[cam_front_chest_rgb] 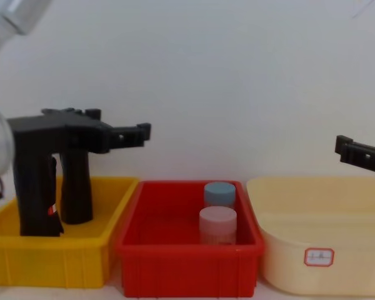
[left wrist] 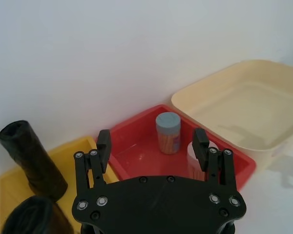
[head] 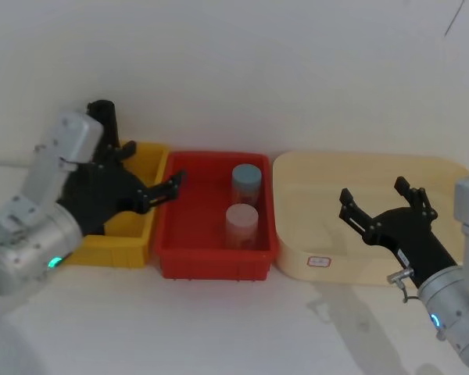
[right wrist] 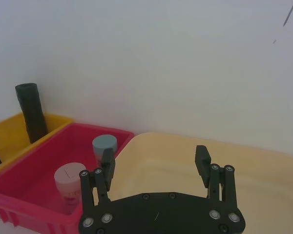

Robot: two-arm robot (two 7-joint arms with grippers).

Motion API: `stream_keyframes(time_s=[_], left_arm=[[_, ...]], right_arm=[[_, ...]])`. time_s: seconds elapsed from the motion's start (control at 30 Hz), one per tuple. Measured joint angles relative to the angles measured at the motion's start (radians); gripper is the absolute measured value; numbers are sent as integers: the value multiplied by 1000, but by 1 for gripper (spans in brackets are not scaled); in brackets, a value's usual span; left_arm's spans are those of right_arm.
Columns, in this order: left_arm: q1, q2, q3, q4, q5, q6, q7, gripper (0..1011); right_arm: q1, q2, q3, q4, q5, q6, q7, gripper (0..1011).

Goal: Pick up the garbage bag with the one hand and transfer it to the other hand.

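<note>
against the white wall (head: pixel 297 62), nothing was done yet: the garbage bag (cam_front_chest_rgb: pixel 36 194) stood in the yellow bin (cam_front_chest_rgb: pixel 69 259) by your wide left claw (left wrist: pixel 152 141), your right claw (right wrist: pixel 155 156) wide over the cream tub (cam_front_chest_rgb: pixel 362 265).

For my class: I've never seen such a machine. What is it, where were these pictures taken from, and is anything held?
A two-armed robot. One camera looks down from its head, one across from its chest, one sits on each wrist. Left to right: a yellow bin with the garbage bag and a slimmer roll, a red bin with two jars, a cream tub. The left end effector hovers open above the yellow bin, the right end effector open over the tub. Nothing is held.
</note>
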Motion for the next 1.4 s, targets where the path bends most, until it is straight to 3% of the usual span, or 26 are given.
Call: stream_keyframes(time_s=[0.23,0.67,0.97,1.4], left_arm=[[62,86,-96,-75,-112,47,-87,1002],[191,163,-214,-125,-213,76,-111,1001],[228,182,-239,-111,-234,77,-102,1002],[208,166,-224,-29,-230,77,-71,1001]], right_arm=[[0,0,0,0,0,0,0,1001],[0,0,0,0,0,0,0,1001],[0,0,0,0,0,0,0,1001],[0,0,0,0,0,0,0,1001]])
